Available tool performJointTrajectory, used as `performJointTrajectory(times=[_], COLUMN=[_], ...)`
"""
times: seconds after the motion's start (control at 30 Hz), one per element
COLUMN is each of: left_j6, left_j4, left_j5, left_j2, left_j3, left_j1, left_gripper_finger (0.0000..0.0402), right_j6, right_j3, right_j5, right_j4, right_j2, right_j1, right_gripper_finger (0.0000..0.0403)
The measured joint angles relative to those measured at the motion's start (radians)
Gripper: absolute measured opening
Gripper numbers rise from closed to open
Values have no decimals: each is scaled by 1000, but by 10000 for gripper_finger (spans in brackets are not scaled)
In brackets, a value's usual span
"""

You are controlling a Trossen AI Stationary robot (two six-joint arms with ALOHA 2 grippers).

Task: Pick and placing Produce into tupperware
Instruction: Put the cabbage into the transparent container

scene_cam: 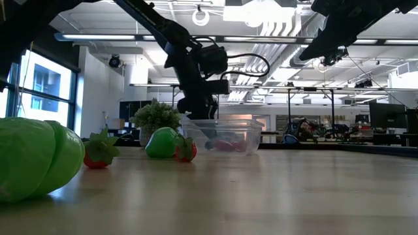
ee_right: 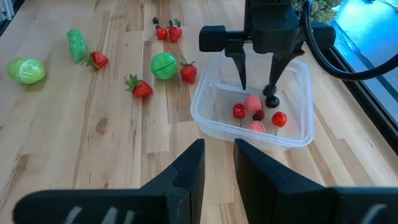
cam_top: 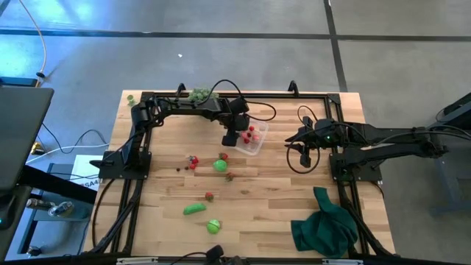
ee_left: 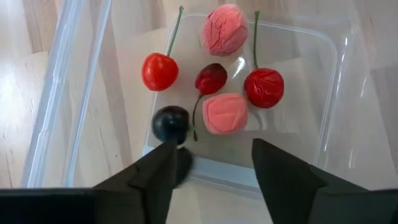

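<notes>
The tupperware [cam_top: 257,146] is a clear square container on the table's far middle. It holds two red cherries, a dark red one, two pink pieces [ee_left: 224,113] and a dark berry [ee_left: 171,122]. My left gripper [ee_left: 211,146] is open, pointing down into the tupperware [ee_right: 211,118] at its left rim, with one fingertip right by a second dark berry [ee_right: 272,99]. More produce lies on the wood: a green round piece [cam_top: 220,165], a green oblong one [cam_top: 193,210], another green round one [cam_top: 213,226] and small strawberries [cam_top: 193,161]. My right gripper [ee_right: 219,146] waits to the right of the tupperware, open by a narrow gap and holding nothing. My left gripper comes from above, pointing down into the tupperware. One fingertip [ee_left: 165,151] stands right at the second dark berry, just let go above the tupperware's floor. I cannot tell whether the finger touches the berry.
A small pale-green plant [cam_top: 199,94] sits at the table's far edge behind the left arm. A dark green cloth [cam_top: 324,224] lies bunched at the near right corner. Black frame rails run along the left, far and right sides. Bare wood lies between the scattered produce and the cloth.
</notes>
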Motion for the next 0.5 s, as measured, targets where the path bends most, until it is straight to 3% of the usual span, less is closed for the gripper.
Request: performJointTrajectory(times=[0.2,0.5], left_j6=[-27,-17], left_j4=[-67,-360], left_j5=[41,50], left_j2=[-8,-38], left_j3=[34,241], left_j1=[0,-19], left_gripper_finger=[228,230], right_j6=[0,0], right_j3=[0,0], right_j5=[-1,-5], right_j4=[0,0], right_j2=[0,0], right_j1=[0,0], right_gripper_finger=[75,75])
